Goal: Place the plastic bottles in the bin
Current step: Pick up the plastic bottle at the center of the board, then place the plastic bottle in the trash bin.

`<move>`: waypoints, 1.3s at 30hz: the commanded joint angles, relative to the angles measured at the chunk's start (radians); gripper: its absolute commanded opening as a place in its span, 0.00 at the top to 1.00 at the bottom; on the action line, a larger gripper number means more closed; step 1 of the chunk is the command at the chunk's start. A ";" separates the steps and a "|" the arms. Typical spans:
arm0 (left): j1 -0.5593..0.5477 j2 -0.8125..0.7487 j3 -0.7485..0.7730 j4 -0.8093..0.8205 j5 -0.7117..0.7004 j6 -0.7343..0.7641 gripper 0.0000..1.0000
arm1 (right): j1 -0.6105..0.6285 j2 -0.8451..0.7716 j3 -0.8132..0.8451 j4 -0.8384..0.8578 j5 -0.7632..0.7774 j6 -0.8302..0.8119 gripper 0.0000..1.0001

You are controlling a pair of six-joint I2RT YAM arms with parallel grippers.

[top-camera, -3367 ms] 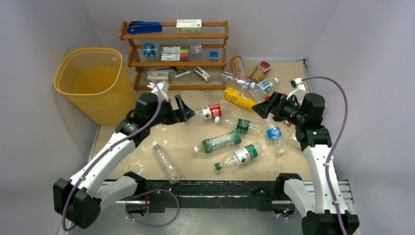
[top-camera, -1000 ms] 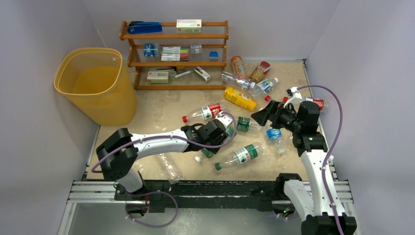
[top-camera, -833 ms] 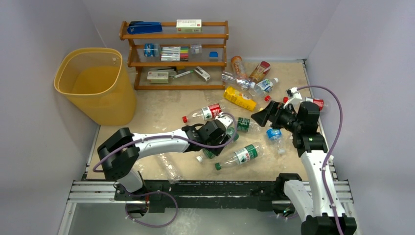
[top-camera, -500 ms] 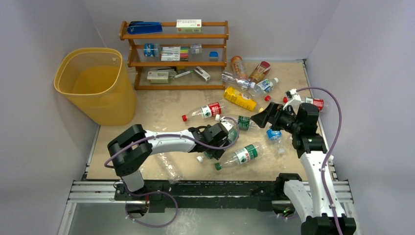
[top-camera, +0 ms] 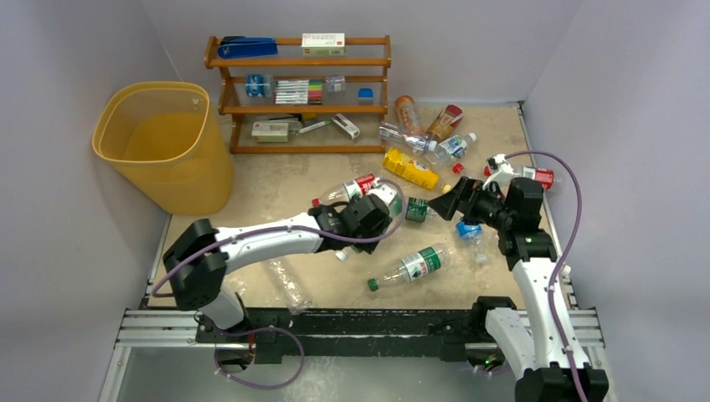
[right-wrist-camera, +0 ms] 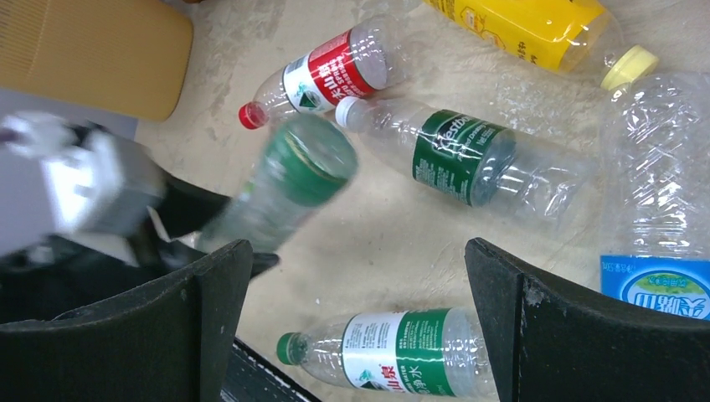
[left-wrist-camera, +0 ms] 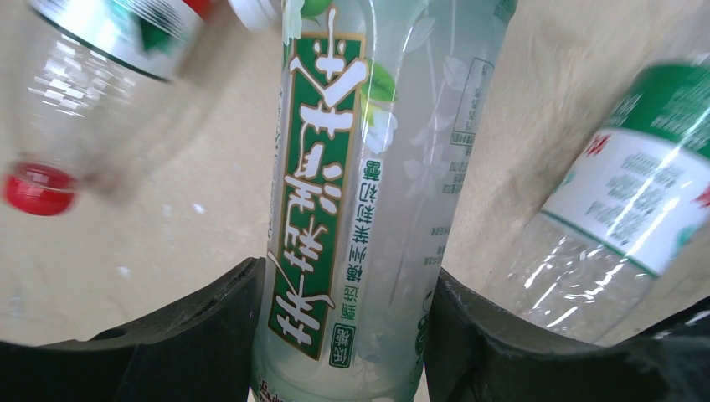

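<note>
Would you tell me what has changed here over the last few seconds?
The left gripper swung from near the red-labelled bottle to the pale green bottle, closed on it and lifted it off the table. The right gripper stayed open, edging slightly down. The bin, shelf rack and other bottles lie as before.

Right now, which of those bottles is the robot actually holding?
The pale green bottle with the tall green-and-white label, clamped in the left pincer; the rest lie loose on the table.
</note>
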 commanded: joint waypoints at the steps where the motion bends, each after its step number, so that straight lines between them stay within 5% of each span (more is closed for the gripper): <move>1: 0.083 -0.128 0.142 -0.097 -0.076 0.015 0.51 | 0.002 -0.007 -0.022 0.058 -0.042 0.006 0.00; 26: 0.765 -0.148 0.734 -0.283 0.059 0.087 0.53 | 0.002 -0.020 -0.073 0.122 -0.089 0.052 0.00; 39: 1.182 -0.131 0.834 -0.282 0.138 0.045 0.52 | 0.002 -0.004 -0.102 0.161 -0.098 0.063 0.00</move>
